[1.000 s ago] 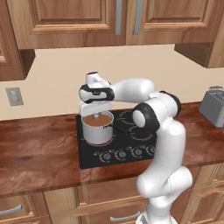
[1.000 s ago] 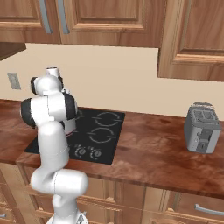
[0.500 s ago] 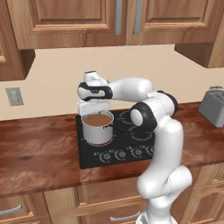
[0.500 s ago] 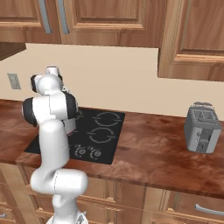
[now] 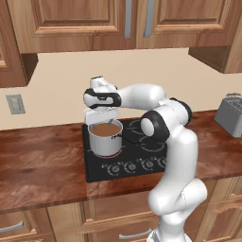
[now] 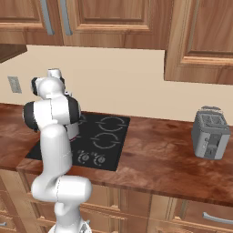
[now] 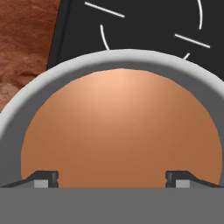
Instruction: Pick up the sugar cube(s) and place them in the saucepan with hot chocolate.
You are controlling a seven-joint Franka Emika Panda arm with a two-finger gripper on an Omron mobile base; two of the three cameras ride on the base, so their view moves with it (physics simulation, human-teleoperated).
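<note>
I count one saucepan (image 5: 106, 137), one black cooktop (image 5: 142, 163), one toaster (image 6: 210, 133) and one wall outlet (image 5: 15, 104). The saucepan stands on the cooktop's front-left burner, upright and holding brown hot chocolate (image 7: 120, 131) close to its rim. I cannot make out any sugar cube on the brown surface or on the counter (image 5: 42, 165); it is too small to tell where it lies.

My end effector (image 5: 100, 113) hangs directly above the saucepan, pointing down at it. In the hand view my two fingertips (image 7: 43, 178) stand far apart, one at each side of the liquid, with nothing between them, so my jaws are wide open and hold nothing.

The cooktop's front edge carries a row of knobs (image 5: 137, 165) just in front of the saucepan. To the left of the cooktop the brown counter runs on bare to the frame's edge. To the right, past the other burners, the counter lies open until the toaster, which sits well apart near the far right end. Wooden cabinets (image 5: 118, 23) hang above, well over my arm.
</note>
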